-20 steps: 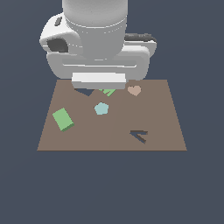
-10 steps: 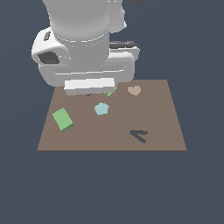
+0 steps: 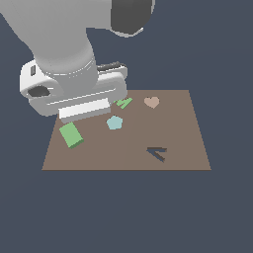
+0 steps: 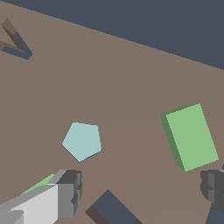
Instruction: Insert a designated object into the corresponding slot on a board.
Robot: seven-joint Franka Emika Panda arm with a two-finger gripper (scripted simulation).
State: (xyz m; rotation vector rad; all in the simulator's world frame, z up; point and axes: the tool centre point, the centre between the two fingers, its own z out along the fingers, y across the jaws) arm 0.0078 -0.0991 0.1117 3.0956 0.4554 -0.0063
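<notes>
The light-green rectangular block lies flat on the brown board near its edge at the exterior view's left. The arm's wide white hand hovers above the board just behind the block and hides the slot in that view. In the wrist view, the block lies beside one dark fingertip, not between the fingers. A corner of the dark navy slot shows between the fingers. My gripper is open and holds nothing.
A pale teal pentagon sits near the board's middle. A green zigzag piece and a tan heart lie toward the far edge. A dark chevron cutout is at the exterior view's right.
The arm has swung toward the exterior view's left and come down nearer the board, toward the green block. Its hand now covers the slot that showed a second ago.
</notes>
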